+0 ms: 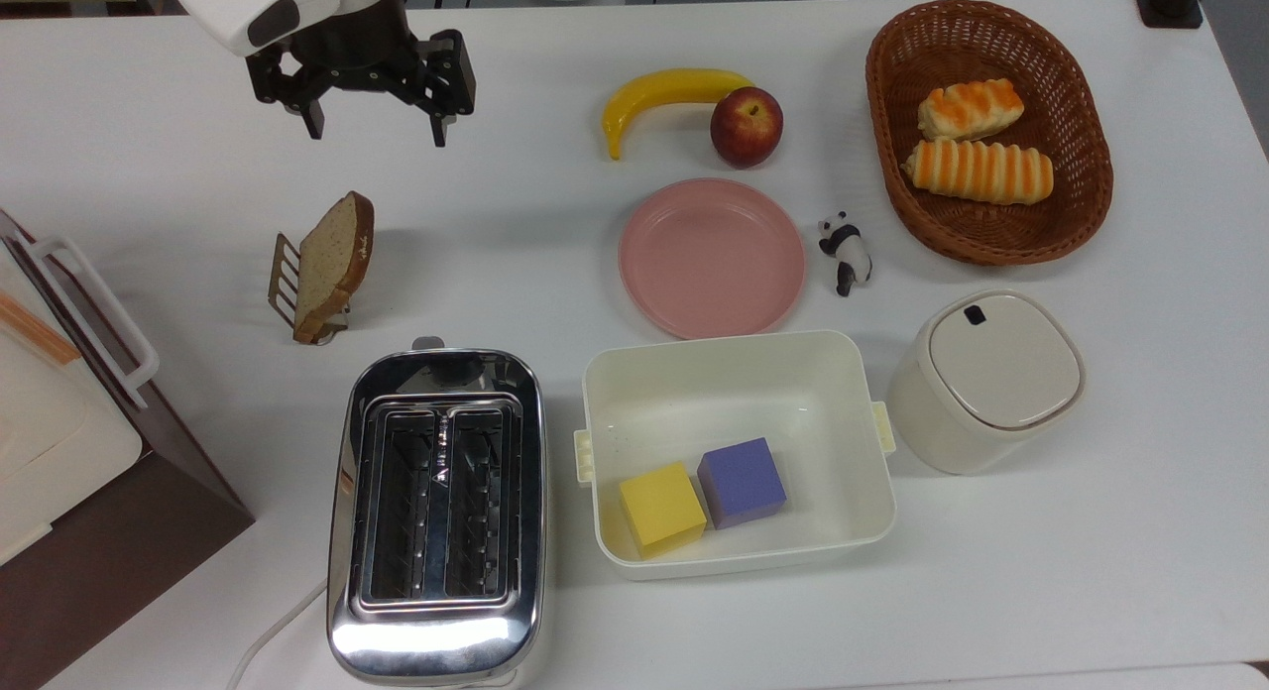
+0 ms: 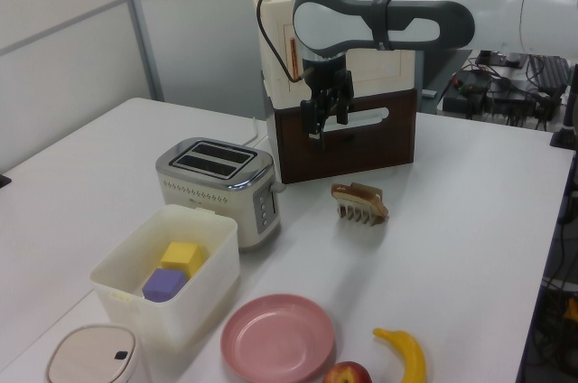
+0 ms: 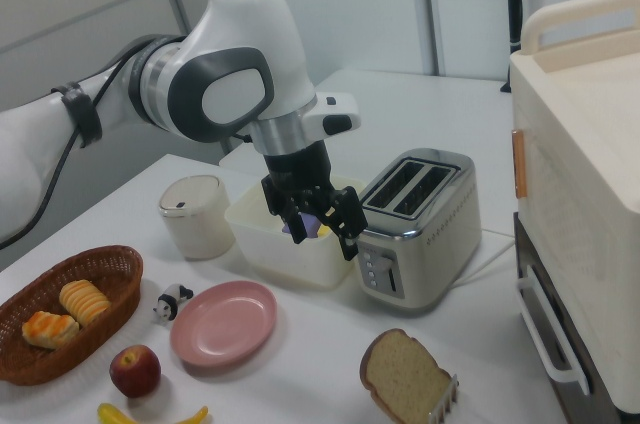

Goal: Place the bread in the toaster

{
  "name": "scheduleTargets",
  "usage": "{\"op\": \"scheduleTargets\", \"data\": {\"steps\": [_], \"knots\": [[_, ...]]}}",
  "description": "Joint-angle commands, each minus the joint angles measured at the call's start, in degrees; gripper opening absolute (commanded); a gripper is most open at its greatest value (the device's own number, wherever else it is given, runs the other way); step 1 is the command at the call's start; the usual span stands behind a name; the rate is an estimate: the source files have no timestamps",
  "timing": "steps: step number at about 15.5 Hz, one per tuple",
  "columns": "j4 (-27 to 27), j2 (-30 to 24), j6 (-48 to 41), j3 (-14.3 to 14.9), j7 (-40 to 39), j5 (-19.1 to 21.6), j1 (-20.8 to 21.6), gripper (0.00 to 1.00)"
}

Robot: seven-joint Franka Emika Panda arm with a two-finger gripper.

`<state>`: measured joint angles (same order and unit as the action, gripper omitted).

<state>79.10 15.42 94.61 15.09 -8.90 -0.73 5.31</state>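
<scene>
Gripper: your gripper [image 1: 377, 133] hangs above the white table [image 1: 555, 234], fingers spread apart with nothing between them; in the top view it sits above the bread, toward the top edge of the picture.
Bread: the bread slice [image 1: 335, 257] stands on edge, leaning against a small metal toast rack [image 1: 285, 280], well apart from your gripper. In the right view it [image 3: 404, 378] is nearest the camera, below the fingers.
Toaster: the chrome toaster [image 1: 437, 512] has both slots bare; in the top view it lies below the bread, near it but not touching. A white cord [image 1: 273, 631] trails from its lower left corner.
Bin: a cream plastic bin [image 1: 736, 371] just beside the toaster on the top view's right holds a yellow cube [image 1: 661, 508] and a purple cube [image 1: 742, 483], touching each other.
Beyond: you have a pink plate [image 1: 711, 257], banana [image 1: 666, 94] touching an apple [image 1: 746, 126], a panda figurine [image 1: 846, 251], a wicker basket [image 1: 1089, 174] with two striped rolls, and a lidded cream canister [image 1: 987, 381].
Top view's left: a white and brown box appliance [image 1: 69, 442] with a handle.
</scene>
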Motion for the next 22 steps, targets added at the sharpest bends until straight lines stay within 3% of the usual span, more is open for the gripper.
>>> {"op": "scheduleTargets", "data": {"steps": [1,11,22], "knots": [[1.5,-1.62,-0.74,0.12,0.81,-1.73,0.4,1.0],[1.85,-0.13,-0.57,0.12,0.46,-3.4,-1.36,1.0],[1.94,7.42,-0.22,0.12,-0.15,-5.42,-2.68,1.0]]}}
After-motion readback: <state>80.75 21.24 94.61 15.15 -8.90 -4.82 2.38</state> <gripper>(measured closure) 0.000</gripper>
